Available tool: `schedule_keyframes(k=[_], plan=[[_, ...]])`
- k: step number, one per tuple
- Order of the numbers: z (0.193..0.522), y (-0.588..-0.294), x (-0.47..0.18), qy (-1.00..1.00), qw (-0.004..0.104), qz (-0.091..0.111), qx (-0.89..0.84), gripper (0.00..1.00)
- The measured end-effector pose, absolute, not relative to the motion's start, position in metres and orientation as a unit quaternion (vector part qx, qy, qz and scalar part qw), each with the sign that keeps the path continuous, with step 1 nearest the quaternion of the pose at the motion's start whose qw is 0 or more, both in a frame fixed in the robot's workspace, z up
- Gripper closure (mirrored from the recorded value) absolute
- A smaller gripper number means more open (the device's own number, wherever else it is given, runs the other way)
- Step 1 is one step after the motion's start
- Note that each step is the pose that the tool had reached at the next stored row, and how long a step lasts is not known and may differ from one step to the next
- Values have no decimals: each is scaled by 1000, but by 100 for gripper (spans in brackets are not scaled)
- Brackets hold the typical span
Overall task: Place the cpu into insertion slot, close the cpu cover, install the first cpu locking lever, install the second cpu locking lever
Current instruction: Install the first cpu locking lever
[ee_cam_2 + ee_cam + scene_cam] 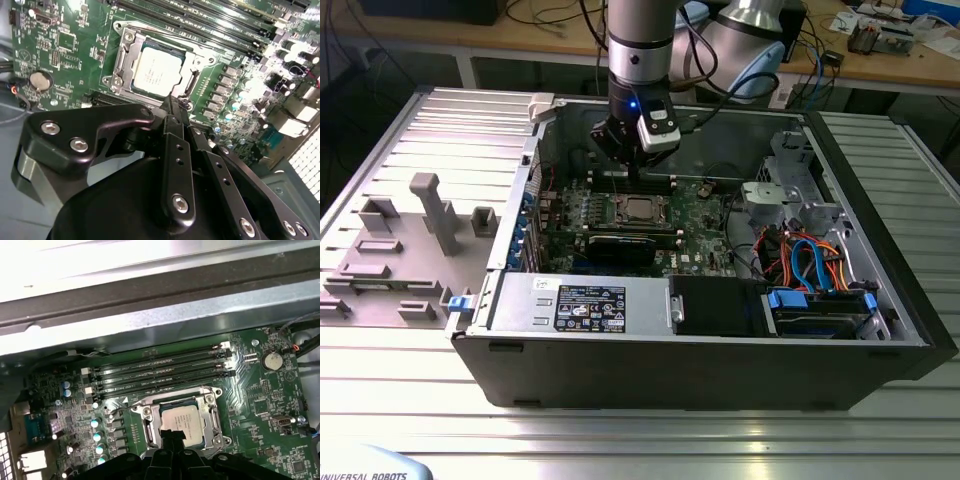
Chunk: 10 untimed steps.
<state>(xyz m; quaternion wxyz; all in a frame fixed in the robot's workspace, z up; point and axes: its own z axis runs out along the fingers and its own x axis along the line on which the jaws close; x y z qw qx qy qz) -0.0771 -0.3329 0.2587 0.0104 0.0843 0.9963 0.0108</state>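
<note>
open computer case (700,370) lying on its side on the ribbed metal tabletop (620,440), arm reaching down into it. the cpu (156,70) sits in the insertion slot (126,36) on the green motherboard (60,45), silvery top facing up. the cpu cover (121,61) lies flat around it, and the chip shows through its window. the claw (173,104) hangs close over the slot, its tip at the chip's edge in both wrist views. its fingers are pressed together, and we see nothing pinched between them. we cannot tell whether the tip touches the cover. long memory slots (160,372) run just beside the slot, and a coin cell battery (40,80) sits well apart from it.
</note>
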Motion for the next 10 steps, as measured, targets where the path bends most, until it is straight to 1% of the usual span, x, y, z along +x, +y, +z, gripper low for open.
schedule_keyframes(k=[10], plan=[[259, -333, -78, 1000, 9, 12, -3, 89]])
